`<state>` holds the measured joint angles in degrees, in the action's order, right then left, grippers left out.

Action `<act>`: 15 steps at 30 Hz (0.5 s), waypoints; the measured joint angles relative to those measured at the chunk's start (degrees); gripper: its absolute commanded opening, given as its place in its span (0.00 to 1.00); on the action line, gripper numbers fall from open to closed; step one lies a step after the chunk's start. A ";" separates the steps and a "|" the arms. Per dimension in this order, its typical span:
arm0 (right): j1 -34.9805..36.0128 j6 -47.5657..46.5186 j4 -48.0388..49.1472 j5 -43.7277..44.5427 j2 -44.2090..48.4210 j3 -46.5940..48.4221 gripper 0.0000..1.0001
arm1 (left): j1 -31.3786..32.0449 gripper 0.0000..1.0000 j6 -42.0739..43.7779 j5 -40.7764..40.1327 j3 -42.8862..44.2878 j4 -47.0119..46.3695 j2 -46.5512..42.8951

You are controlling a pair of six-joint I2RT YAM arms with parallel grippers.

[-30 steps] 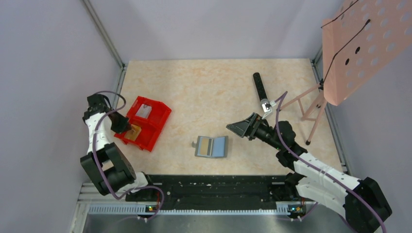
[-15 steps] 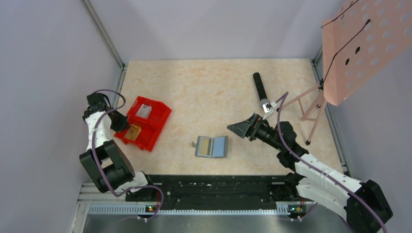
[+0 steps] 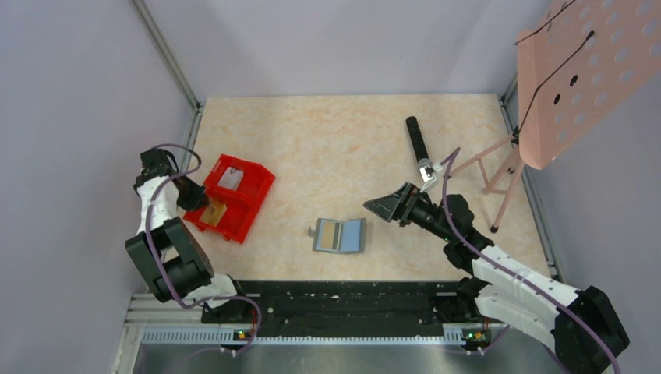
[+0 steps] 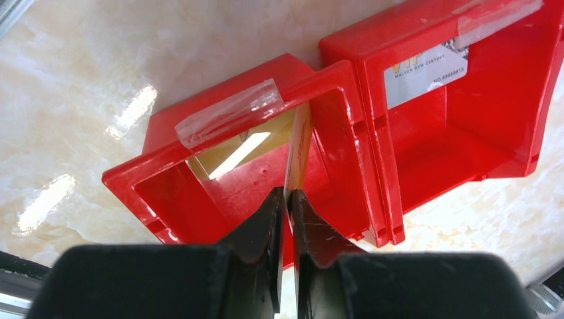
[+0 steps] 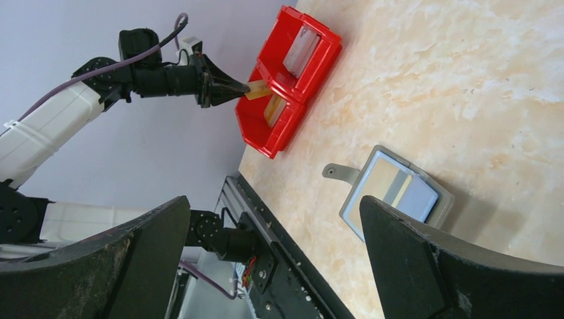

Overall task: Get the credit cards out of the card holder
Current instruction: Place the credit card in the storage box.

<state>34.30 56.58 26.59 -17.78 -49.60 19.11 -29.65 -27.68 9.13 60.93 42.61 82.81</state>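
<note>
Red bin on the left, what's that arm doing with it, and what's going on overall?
The left gripper pinches a gold card edge-on at one compartment of the red bin. A second card already lies in the other compartment. The card holder lies open on the table, untouched, with the right gripper open and empty nearby.

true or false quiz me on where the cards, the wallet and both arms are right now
1. The left end effector pinches a gold card edge-on at the red two-compartment plastic bin. True.
2. The flat grey bifold card holder lies closed. False: it lies open on the table.
3. The right end effector grips the card holder. False: it is open and apart from it.
4. The bin's other compartment holds a pale printed card. True.
</note>
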 measured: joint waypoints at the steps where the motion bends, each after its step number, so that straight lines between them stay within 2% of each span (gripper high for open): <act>1: 0.00 -0.02 0.02 -0.02 -0.28 0.00 0.98 | -0.02 0.16 0.00 -0.15 0.04 -0.04 0.26; 15: 0.00 0.00 0.76 -0.04 -1.70 0.00 0.98 | -0.11 0.28 0.00 -3.76 0.92 -0.28 1.18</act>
<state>34.30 56.58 27.35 -17.82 -51.31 19.11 -29.76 -27.68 5.37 61.84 42.33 83.99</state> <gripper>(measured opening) 0.985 0.262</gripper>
